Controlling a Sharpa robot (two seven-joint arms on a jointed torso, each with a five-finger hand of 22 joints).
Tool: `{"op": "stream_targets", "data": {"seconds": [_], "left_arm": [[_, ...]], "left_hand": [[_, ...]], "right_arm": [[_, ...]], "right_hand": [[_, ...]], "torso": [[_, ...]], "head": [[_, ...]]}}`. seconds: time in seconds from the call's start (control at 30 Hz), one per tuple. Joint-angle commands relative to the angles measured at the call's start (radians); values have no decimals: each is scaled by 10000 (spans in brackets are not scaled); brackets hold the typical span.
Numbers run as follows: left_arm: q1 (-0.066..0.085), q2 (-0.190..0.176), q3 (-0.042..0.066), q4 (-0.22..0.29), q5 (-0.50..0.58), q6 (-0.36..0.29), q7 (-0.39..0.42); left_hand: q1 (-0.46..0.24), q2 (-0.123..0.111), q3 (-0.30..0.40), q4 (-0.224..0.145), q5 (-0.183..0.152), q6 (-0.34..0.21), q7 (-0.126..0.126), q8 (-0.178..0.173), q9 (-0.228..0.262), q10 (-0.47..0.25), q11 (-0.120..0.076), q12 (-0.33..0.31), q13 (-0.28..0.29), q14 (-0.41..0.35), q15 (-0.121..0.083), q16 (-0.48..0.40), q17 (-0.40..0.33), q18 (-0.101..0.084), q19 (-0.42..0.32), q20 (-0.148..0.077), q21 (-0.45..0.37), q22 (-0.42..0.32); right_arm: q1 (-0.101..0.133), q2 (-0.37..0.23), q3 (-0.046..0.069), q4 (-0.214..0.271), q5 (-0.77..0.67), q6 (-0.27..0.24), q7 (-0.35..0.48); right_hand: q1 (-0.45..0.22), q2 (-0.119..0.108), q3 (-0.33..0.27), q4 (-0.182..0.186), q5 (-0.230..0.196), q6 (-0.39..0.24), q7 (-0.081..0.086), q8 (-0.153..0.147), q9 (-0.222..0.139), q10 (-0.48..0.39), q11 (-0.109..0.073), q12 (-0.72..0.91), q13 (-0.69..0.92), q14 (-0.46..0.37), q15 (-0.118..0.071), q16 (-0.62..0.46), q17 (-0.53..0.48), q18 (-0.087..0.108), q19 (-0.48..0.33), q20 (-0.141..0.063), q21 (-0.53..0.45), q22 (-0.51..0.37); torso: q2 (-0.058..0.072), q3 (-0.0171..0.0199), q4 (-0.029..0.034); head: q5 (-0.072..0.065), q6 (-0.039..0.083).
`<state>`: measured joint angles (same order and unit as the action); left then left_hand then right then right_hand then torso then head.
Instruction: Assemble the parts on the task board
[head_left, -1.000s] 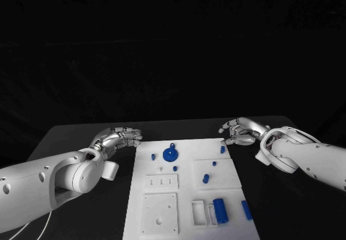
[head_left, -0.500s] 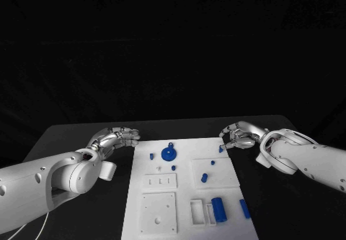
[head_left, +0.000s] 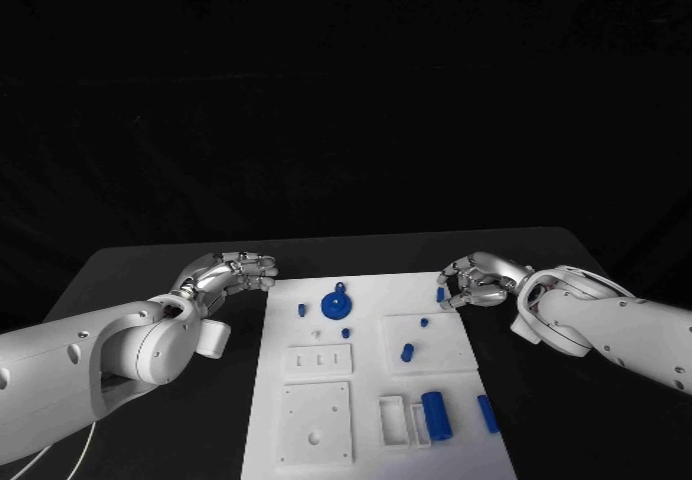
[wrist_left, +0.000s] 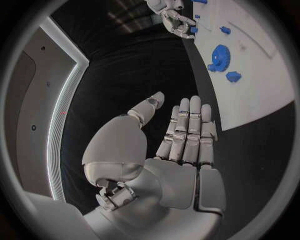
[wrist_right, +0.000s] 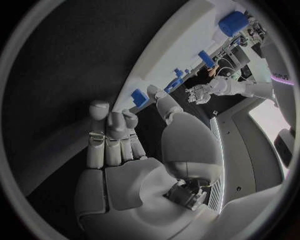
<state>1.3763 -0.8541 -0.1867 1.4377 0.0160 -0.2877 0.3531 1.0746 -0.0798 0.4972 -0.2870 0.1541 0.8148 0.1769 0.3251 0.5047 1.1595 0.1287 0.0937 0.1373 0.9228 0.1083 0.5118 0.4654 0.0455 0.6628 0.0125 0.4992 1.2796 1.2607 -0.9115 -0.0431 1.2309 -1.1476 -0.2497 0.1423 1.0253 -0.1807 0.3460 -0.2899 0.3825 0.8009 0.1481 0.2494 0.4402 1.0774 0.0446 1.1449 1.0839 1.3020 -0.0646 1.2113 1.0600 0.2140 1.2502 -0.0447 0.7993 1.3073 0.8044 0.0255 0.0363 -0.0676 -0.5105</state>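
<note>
Fingers: the silver left hand (head_left: 231, 272) is curled in on nothing, off the board's ten-o'clock corner; in its wrist view the fingers (wrist_left: 187, 131) lie straight and close together, empty. The silver right hand (head_left: 477, 280) is curled at the small blue peg (head_left: 441, 294) on the board's two-o'clock edge.
Hard to make out: whether the right hand pinches that peg or only touches it (cannot tell).
Task board: the white rectangular plate (head_left: 325, 420) lies mid-table between the arms.
Changed: the right hand has come lower and nearer the board's edge than a second ago; the left has barely moved.
Around: a blue gear (head_left: 338, 303) at twelve o'clock, a blue cylinder (head_left: 436, 415) and a blue bar (head_left: 486, 413) at five o'clock; nothing blocks them.
</note>
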Motion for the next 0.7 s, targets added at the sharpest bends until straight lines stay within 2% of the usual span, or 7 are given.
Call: {"op": "stream_targets", "data": {"seconds": [0.03, 0.2, 0.23, 0.37, 0.5, 0.7], "left_arm": [[4, 23, 6, -2, -20, 188, 115], [3, 24, 5, -14, -20, 188, 113], [3, 24, 5, -13, -20, 188, 113], [2, 29, 5, -16, -20, 199, 110], [2, 28, 5, -20, -20, 193, 105], [1, 27, 4, -26, -20, 191, 102]], "left_hand": [[19, 12, 52, 14, -8, 7, -14, -27, 18, 63, 26, -49, 3, 1, 57, -68, 16, -25, 7, 15, -43, -7], [18, 13, 52, 15, -9, 7, -14, -27, 19, 63, 26, -50, 3, 1, 57, -68, 16, -26, 7, 16, -43, -7], [18, 13, 52, 15, -9, 7, -14, -27, 19, 63, 26, -50, 3, 1, 58, -68, 16, -26, 7, 16, -43, -7], [17, 14, 51, 16, -9, 7, -14, -27, 20, 63, 26, -51, 3, 1, 58, -68, 17, -26, 7, 16, -43, -7], [16, 16, 51, 18, -10, 7, -14, -28, 21, 63, 27, -53, 3, 1, 58, -69, 17, -26, 7, 16, -43, -7], [15, 18, 50, 20, -11, 7, -13, -29, 22, 64, 27, -56, 4, 1, 58, -70, 17, -27, 7, 17, -43, -6]], "right_arm": [[-52, 37, 1, -19, -318, -15, -84], [-112, 91, 1, -50, -319, -85, -84], [-118, 100, 1, -55, -322, -86, -81], [-168, 141, 1, -75, -334, -111, -84], [-184, 157, 1, -81, -334, -150, -85], [-189, 170, 1, -87, -350, -164, -75]], "right_hand": [[73, -52, -56, -13, -101, 262, 87, 60, 17, -49, -23, 39, -13, -75, -39, -36, -2, 478, -43, -45, -54, 142], [141, -6, -45, -19, -252, 427, 46, 150, 54, -36, -59, 47, -15, -66, -68, -32, 0, 478, -31, -52, -52, 144], [217, 80, -9, -22, -448, 714, -21, 311, 125, -9, -116, 62, -16, -49, -111, -23, 3, 478, -9, -58, -41, 148], [304, 197, 37, -8, -780, 1116, -186, 523, 232, 41, -276, 58, -39, -21, -275, -25, 2, 478, 23, -47, -38, 149], [303, 267, 97, 0, -950, 1331, -293, 618, 300, 87, -387, 35, -69, -3, -386, -44, -3, 478, 52, -42, -45, 146], [316, 360, 281, 9, -1243, 1659, -412, 754, 407, 141, -501, 1, -99, 13, -494, -62, 4, 478, 87, -42, -58, 144]], "torso": [[-8, 5, -3], [-8, 12, 3], [-8, 9, 2], [-6, 7, 2], [-4, 11, 2], [-8, -3, 10]], "head": [[-4, -15], [-10, -31], [-11, -28], [-18, -36], [-9, -43], [-14, -49]]}}
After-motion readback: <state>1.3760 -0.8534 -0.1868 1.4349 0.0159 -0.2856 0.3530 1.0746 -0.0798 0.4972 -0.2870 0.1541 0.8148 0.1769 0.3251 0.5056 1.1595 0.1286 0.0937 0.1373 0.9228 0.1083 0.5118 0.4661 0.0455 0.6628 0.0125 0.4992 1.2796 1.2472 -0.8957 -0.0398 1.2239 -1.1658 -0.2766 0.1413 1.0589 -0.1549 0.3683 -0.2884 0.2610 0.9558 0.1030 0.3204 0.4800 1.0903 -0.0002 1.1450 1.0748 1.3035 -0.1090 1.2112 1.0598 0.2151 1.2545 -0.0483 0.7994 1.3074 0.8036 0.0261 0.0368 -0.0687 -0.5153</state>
